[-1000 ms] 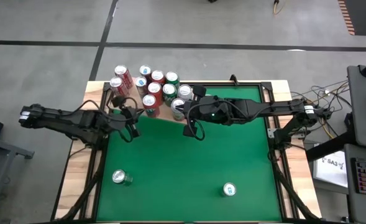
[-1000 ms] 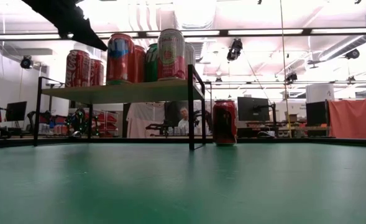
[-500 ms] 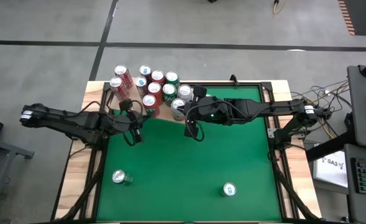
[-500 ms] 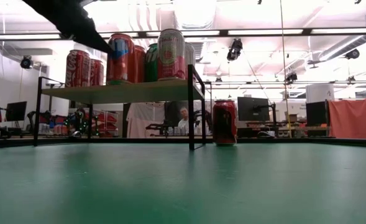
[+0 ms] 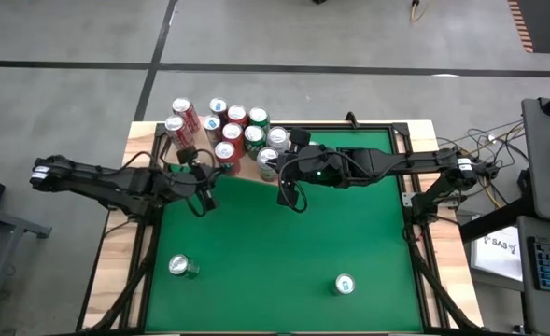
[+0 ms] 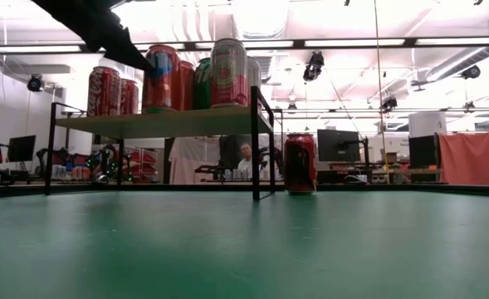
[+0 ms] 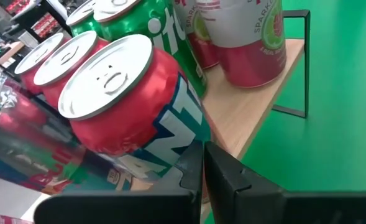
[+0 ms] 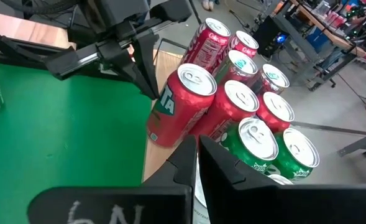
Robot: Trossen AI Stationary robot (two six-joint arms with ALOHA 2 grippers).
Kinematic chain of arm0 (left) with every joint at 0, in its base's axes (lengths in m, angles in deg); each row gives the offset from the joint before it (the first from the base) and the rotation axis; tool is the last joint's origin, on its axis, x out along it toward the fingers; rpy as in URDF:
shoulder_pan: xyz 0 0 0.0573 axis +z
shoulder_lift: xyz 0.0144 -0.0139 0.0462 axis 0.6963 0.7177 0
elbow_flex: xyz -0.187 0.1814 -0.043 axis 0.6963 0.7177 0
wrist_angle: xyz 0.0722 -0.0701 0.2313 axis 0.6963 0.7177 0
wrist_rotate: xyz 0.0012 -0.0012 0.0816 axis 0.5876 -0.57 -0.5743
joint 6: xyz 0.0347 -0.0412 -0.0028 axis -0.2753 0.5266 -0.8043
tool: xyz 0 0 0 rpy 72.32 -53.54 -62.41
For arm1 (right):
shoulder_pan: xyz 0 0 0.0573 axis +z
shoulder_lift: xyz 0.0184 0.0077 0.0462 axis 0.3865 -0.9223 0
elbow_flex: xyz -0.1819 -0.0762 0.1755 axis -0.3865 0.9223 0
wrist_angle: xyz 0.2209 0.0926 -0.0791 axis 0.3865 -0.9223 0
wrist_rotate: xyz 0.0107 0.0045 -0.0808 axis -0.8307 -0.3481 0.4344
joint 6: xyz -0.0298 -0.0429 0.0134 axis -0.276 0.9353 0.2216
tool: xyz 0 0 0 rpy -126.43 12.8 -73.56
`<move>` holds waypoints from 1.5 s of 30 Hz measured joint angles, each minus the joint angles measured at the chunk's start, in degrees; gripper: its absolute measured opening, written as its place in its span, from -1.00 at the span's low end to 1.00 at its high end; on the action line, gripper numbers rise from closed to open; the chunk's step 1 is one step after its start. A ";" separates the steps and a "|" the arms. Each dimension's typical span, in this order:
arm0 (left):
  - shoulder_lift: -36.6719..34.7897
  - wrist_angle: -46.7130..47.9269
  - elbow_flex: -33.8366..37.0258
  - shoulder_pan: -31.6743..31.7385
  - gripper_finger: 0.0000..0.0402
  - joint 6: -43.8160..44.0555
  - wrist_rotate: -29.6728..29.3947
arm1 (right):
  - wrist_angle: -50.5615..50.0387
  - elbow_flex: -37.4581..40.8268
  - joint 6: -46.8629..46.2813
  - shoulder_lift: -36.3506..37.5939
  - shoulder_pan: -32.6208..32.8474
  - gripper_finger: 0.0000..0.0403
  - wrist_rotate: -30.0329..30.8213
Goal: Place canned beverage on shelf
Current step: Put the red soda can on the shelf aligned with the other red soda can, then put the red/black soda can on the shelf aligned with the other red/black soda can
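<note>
Both hands are closed and empty: the left hand (image 5: pixel 203 198) nudges a red can (image 7: pixel 130 102) deeper onto the shelf (image 7: pixel 257 112), while the right hand (image 5: pixel 287 195) waits nearby.

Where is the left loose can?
In the high view, the left loose can stands on the green table near its front left corner, far from the shelf.

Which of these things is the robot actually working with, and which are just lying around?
Part of the job:
- shelf
- cans on shelf
- two loose cans on the green table
- left gripper and right gripper, both shut, by the shelf

Just lying about:
- keyboard
- cables
- monitor
</note>
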 joint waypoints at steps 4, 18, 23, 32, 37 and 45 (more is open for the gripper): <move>0.70 -0.26 0.00 0.66 -1.00 -0.48 -0.20 | 0.02 0.00 -0.01 0.00 0.01 -0.95 0.00; 2.11 0.00 0.00 1.33 -1.00 -0.47 -0.31 | -0.35 0.00 -0.26 0.00 0.01 -0.95 0.00; 1.94 0.11 0.00 1.30 -1.00 0.07 -1.97 | -1.24 0.00 -0.59 0.02 0.00 -0.95 0.00; 1.11 0.07 -0.25 0.11 -1.00 2.73 -2.86 | -3.84 0.00 -3.17 0.32 0.01 -0.95 0.00; 0.27 0.07 -1.15 -3.67 -1.00 5.71 -2.80 | -7.36 0.00 -6.77 1.32 0.01 -0.95 -0.02; 0.00 -0.75 -1.92 -13.21 -1.00 9.89 -2.77 | -15.66 0.00 -15.96 2.82 0.01 -0.95 0.00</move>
